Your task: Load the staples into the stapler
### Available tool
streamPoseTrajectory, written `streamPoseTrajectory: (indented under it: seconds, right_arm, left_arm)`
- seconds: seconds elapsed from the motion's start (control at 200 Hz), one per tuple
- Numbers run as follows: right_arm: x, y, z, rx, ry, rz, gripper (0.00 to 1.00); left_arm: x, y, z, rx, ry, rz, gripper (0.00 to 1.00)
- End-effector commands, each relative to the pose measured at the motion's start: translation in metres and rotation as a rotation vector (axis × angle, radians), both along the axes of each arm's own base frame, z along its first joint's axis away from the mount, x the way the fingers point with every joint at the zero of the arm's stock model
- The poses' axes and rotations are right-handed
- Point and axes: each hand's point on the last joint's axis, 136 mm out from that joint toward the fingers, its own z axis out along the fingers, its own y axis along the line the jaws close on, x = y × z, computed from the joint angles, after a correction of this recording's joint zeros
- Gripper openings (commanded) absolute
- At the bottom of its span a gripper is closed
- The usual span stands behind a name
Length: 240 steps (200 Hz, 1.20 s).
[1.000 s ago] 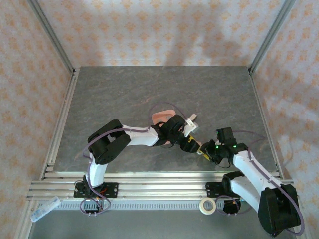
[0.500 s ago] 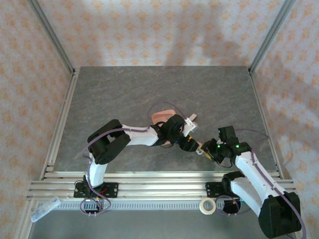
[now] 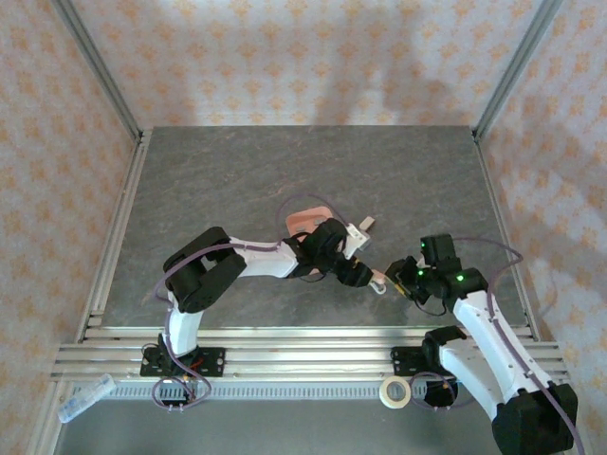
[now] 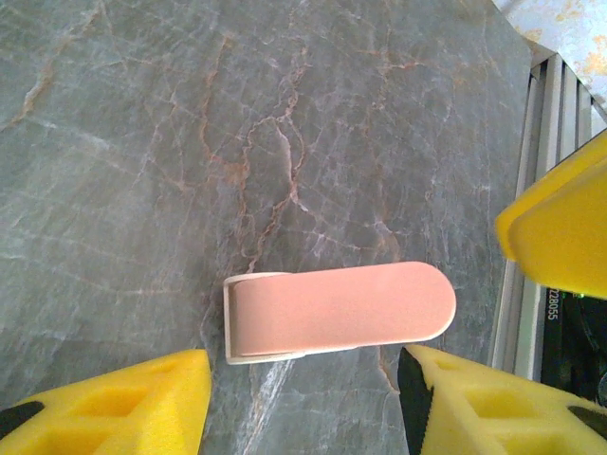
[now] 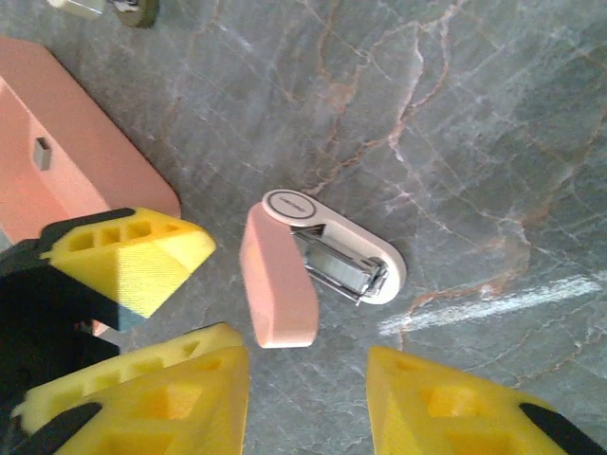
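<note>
The stapler [image 5: 322, 261] lies on the grey table, hinged open in a V. Its pink lid [image 5: 278, 282] tilts to the left and its white base with the metal channel [image 5: 346, 267] lies flat. In the left wrist view the stapler [image 4: 337, 311] shows its pink top, just ahead of my open left gripper [image 4: 303, 389]. My right gripper [image 5: 308, 393] is open just short of the stapler, with nothing between its fingers. From above, the stapler [image 3: 379, 283] sits between the left gripper [image 3: 365, 277] and the right gripper [image 3: 400, 278]. A small grey strip of staples [image 5: 41, 153] lies in the salmon-pink tray [image 5: 85, 180].
The tray [image 3: 305, 220] sits behind the left wrist, and a small cream piece [image 3: 363, 227] lies to its right. A roll of tape [image 3: 395, 391] and a clear plastic item [image 3: 85, 396] rest below the front rails. Open table lies to the back and left.
My right arm has lifted, and its gripper has drawn back slightly from the stapler. The left gripper has barely moved.
</note>
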Motion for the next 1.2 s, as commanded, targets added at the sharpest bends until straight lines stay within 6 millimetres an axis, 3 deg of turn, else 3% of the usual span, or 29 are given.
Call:
streamPoseTrajectory:
  seconds: [0.0,0.34,0.606,1.196]
  right_arm:
    - [0.008,0.000,0.010,0.001,-0.031,-0.008,0.38]
    - [0.022,0.019,-0.003,0.084,0.011,0.037,0.36]
    - [-0.006,0.002,-0.050,-0.013,0.158,0.009,0.23]
    - [-0.034,-0.014,-0.085,-0.094,0.289,-0.014,0.17]
  left_arm:
    - [0.016,0.005,0.020,-0.040,-0.041,0.060,0.56]
    - [0.019,0.004,0.023,-0.056,-0.047,0.067,0.56]
    - [0.018,0.002,0.027,-0.065,-0.044,0.056,0.56]
    - [0.019,0.001,0.030,-0.069,-0.049,0.048,0.56]
